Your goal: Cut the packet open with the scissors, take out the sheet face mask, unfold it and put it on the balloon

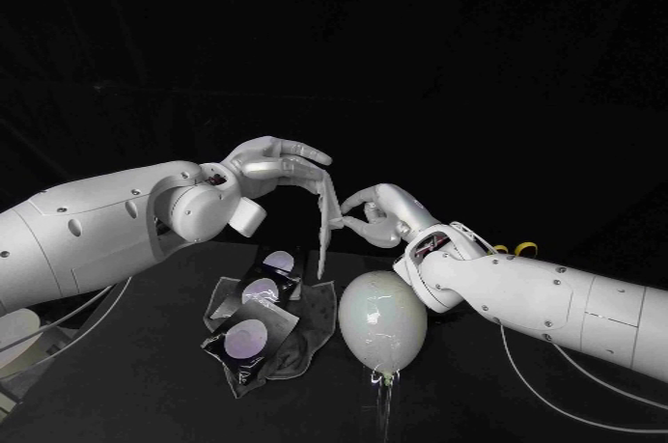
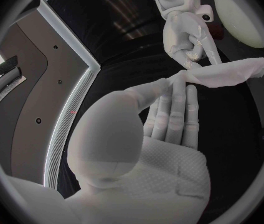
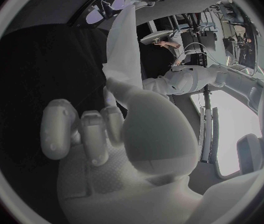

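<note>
Both hands hold the sheet mask (image 1: 323,233) above the desk (image 1: 459,395), probably so it hangs free for unfolding. The left hand (image 1: 271,168) pinches its top end in its fingers (image 2: 176,109), and the right hand (image 1: 375,213) pinches just beside. The balloon (image 1: 383,316) lies below, beside the packet (image 1: 255,327). The left wrist view shows both pinches close together; the head view shows the narrow folded strip dangling

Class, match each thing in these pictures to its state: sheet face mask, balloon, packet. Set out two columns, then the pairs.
Column one:
1 sheet face mask
2 balloon
3 packet

Column two:
a lies flat, dark with round pale patches
b hangs, held by the left robot hand and the right robot hand
c pale, rounded, touched by neither robot hand

Pairs: 1-b, 2-c, 3-a
</note>
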